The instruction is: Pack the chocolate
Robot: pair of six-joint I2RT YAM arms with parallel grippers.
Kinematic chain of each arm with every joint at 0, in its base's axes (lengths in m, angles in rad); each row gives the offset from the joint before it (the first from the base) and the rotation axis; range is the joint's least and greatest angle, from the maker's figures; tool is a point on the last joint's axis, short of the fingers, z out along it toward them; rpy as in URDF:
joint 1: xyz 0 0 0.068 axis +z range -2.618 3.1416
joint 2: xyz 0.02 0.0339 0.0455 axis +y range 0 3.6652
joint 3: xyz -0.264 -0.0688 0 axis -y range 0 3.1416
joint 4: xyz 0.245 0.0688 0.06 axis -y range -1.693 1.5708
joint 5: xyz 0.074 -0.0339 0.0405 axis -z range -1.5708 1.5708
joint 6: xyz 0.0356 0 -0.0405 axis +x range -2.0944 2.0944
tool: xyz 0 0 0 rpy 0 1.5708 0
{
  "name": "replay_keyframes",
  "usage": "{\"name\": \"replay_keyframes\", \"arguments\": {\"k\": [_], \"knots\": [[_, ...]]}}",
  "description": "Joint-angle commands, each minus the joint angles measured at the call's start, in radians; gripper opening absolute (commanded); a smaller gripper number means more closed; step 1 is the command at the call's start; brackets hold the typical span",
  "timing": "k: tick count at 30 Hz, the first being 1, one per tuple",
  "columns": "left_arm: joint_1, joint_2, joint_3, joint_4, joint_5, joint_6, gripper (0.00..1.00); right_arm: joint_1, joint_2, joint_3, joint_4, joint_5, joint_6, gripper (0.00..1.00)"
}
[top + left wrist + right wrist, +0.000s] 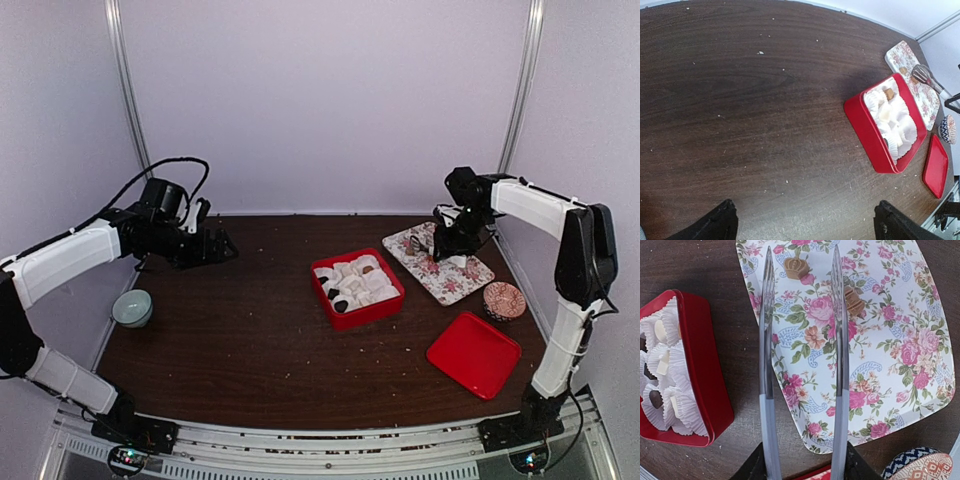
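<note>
— Right gripper (802, 467) has its black fingers (751, 469) pressed on the outsides of long, thin metal tongs (766, 340). The two prongs are spread wide with nothing pinched between them. They point far, over the floral tray (900, 370). Can't tell if the tips touch it.

— ok, and where's the chocolate?

— Two tan bits lie on the tray's far end. The crown chocolate (796, 267) shows between the prongs near their tips in the wrist view. Its moulded spikes point far and it's wider side to side. The oblong chocolate (856, 301) is just right of the right prong and partly hidden by it, with its long axis slanting far-left to near-right. The rest are in the glossy red box (700, 370) left of the tray. There you've got dark chocolates (656, 399) and pale chocolates (660, 331) sitting in white fluted paper cups (687, 405).

— left arm?

— The left gripper (805, 225) is way over on the left, above the dark wood-grain table (740, 100). Its fingers are wide apart and hold nothing. There's also a flat red lid (473, 352) at near right, a round patterned bowl (503, 300) beside it, and a small pale bowl (132, 307) at the left edge.
</note>
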Motion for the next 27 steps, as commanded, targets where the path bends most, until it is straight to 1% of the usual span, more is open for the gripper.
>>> {"name": "replay_keyframes", "arguments": {"k": [1, 18, 27], "knots": [[0.009, 0.019, 0.020, 0.039, -0.005, 0.002, 0.98, -0.001, 0.039, 0.064, 0.006, 0.037, -0.007, 0.44], [0.015, 0.041, 0.037, 0.035, 0.000, 0.012, 0.98, 0.034, 0.169, 0.171, -0.014, 0.070, -0.012, 0.43], [0.019, 0.035, 0.033, 0.030, 0.003, 0.018, 0.98, 0.053, 0.195, 0.190, -0.036, 0.117, -0.022, 0.36]]}}
